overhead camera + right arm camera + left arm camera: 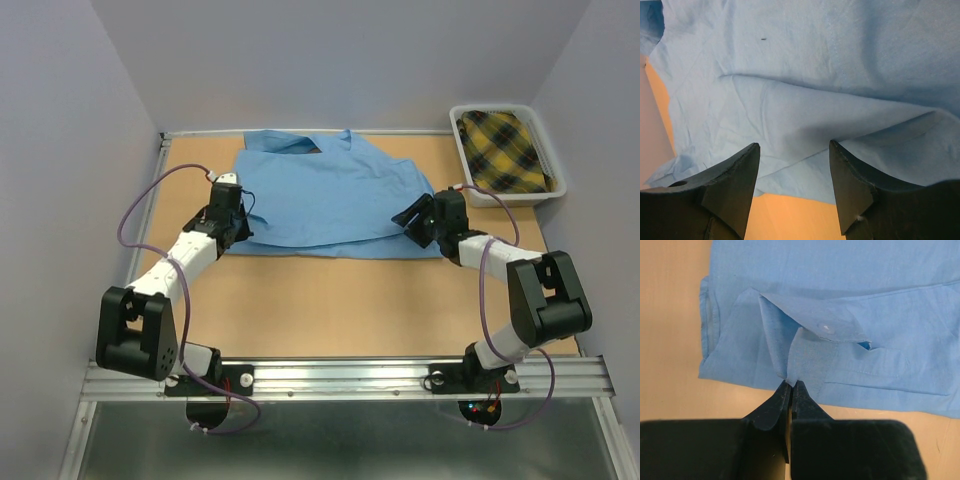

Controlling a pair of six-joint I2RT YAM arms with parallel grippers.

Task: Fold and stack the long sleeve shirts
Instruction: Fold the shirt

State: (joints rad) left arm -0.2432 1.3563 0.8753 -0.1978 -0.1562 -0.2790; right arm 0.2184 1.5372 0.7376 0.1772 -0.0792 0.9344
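Note:
A light blue long sleeve shirt [330,190] lies spread over the back middle of the wooden table [330,300]. My left gripper [243,222] sits at its left edge, shut on a raised fold of the blue cloth [805,347]; the fingertips [791,385] pinch that fold just above the near hem. At the shirt's right edge my right gripper [410,218] is open. In the right wrist view its jaws [794,150] stand wide apart over the shirt's near edge [805,130], and nothing is held between them.
A white bin [505,107] stands at the back right corner and holds a yellow plaid cloth [505,150]. Grey walls close in the table on the left, back and right. Bare wood lies between the shirt and the arm bases.

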